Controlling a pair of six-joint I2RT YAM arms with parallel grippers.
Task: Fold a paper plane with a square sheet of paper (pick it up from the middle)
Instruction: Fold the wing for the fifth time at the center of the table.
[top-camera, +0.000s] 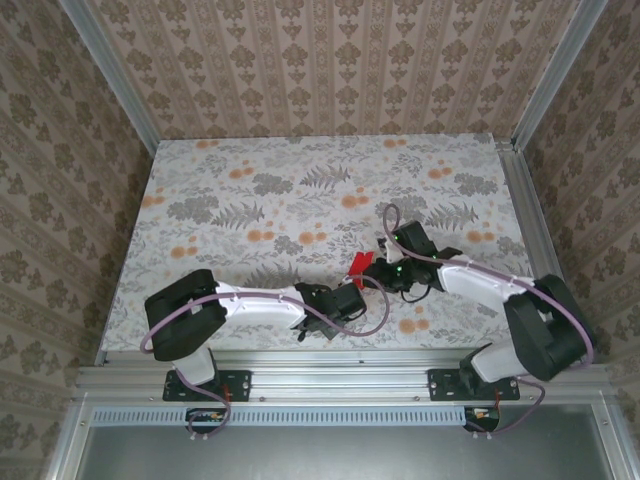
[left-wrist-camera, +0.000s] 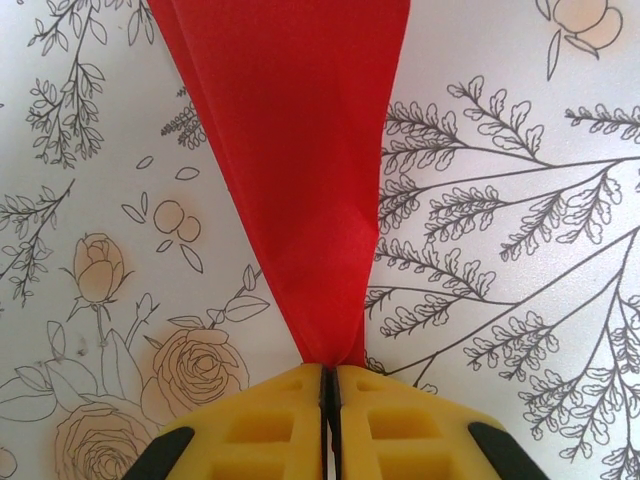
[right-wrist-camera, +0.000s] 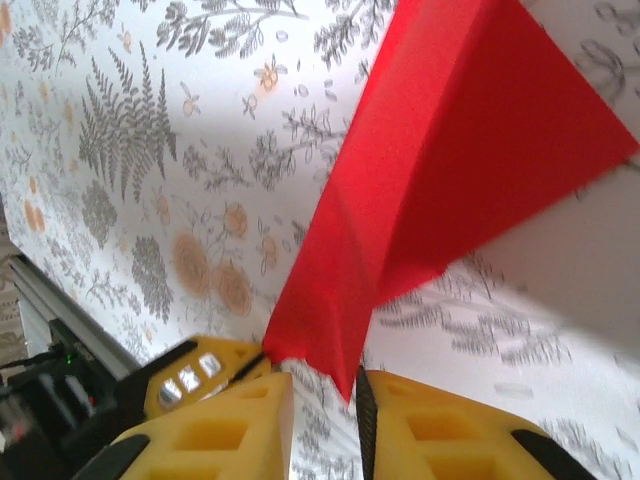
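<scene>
We find the paper (top-camera: 361, 262) down at the table (top-camera: 300, 180) top, held at one end by the left gripper, near the front edge, about midway across. It is no flat square now: on the left wrist camera it tapers from a broad top to a narrow creased end, and on the right wrist camera it shows a long fold line and a sharp corner. We judge that several folds are already in. The left gripper (left-wrist-camera: 330, 385) is pinched tight on the narrow end, its jaws meeting with only the red sheet between them, so it holds the paper. The right gripper (right-wrist-camera: 325, 395) has its jaws parted by a clear gap. The pointed corner hangs into that gap and brushes the right-hand finger, but nothing is clamped there. As for progress, we would put the task somewhere in its middle to late part. The shape is pointed and creased along its length, yet it looks loose and uneven. We cannot tell from these views whether wings are formed or the centre crease is pressed flat. What seems left is to sharpen the remaining folds and set the finished plane down.
</scene>
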